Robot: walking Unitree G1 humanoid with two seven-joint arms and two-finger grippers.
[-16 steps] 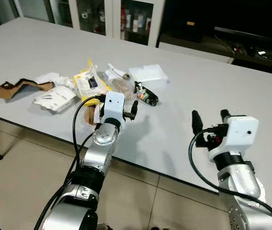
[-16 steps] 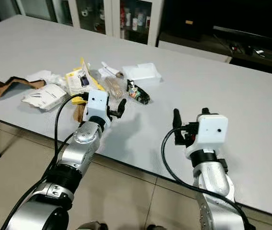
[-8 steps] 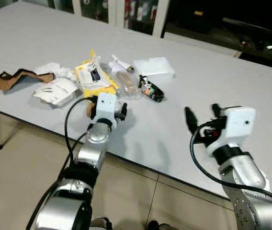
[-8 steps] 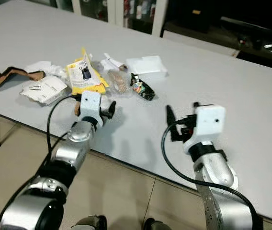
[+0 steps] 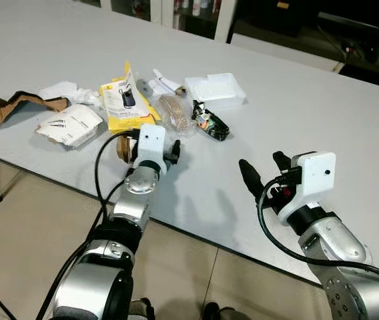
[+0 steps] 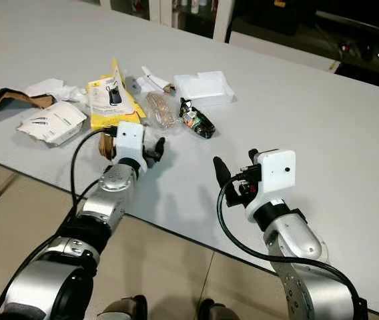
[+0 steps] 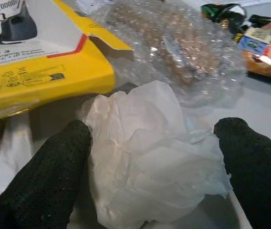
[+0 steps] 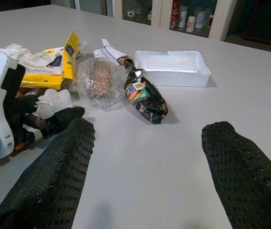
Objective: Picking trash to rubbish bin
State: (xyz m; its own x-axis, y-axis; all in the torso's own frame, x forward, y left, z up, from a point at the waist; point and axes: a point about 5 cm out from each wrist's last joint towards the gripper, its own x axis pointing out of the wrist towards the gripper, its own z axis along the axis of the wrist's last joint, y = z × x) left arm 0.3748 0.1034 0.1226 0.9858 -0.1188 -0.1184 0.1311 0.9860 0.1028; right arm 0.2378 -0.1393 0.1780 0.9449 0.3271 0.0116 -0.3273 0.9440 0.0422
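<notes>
Several scraps of trash lie along the near part of the grey table point(image 5: 323, 107), and we log them from our left: a torn brown cardboard strip point(image 5: 9, 107) at the far left, a white printed packet point(image 5: 69, 125), a yellow product card point(image 5: 124, 101), a bubble-wrapped brown lump point(image 5: 175, 113), a dark printed snack wrapper point(image 5: 209, 125), and a white foam tray point(image 5: 215, 91) behind it. Our left gripper point(image 7: 154, 157) sits at the table's near edge, just this side of the yellow card, fingers spread with a crumpled white tissue point(image 7: 150, 152) lying between them; the pads point(image 7: 45, 171) flank the wad on both sides but we judge they are not yet pressing it, so the grasp is unmade. The relation that matters: the tissue lies straight ahead along the left gripper's own axis, squarely in the gap, with the bubble-wrapped lump just beyond and the yellow card beside it. The wad has no clear long axis, so we expect a plain squeeze to serve. Our right gripper point(image 5: 264, 170) hovers over bare table well to the right, fingers spread and holding nothing, much farther from the tissue. We see no bin.
</notes>
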